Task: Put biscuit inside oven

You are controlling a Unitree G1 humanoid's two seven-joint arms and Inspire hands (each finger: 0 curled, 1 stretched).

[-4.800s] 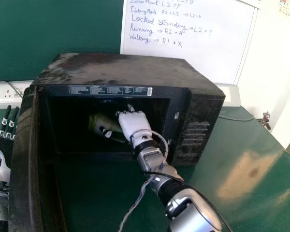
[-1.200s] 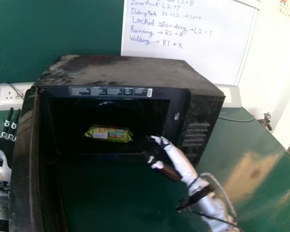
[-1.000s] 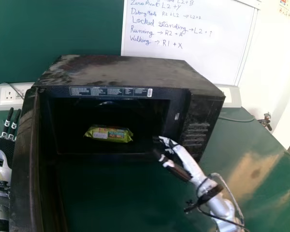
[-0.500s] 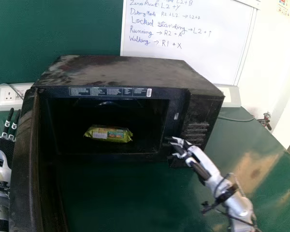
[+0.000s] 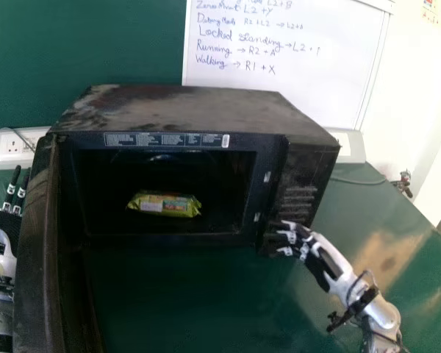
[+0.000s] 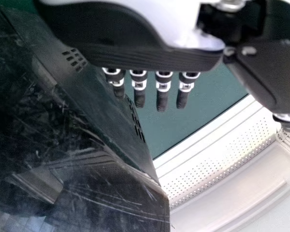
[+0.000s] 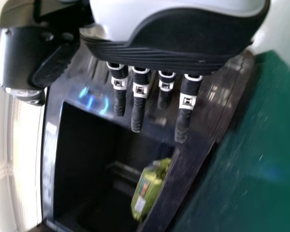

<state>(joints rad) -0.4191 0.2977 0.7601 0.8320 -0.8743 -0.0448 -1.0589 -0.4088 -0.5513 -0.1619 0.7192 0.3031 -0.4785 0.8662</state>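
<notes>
Head view: spotting the biscuit packet (image 5: 164,204) inside the oven (image 5: 191,110), right hand (image 5: 329,259) by its front right corner, left hand (image 5: 5,257) beside its open door (image 5: 38,243). Left wrist view: catching straight, empty fingers (image 6: 162,100). Right wrist view: seeing extended fingers (image 7: 138,116), gripping nothing.
</notes>
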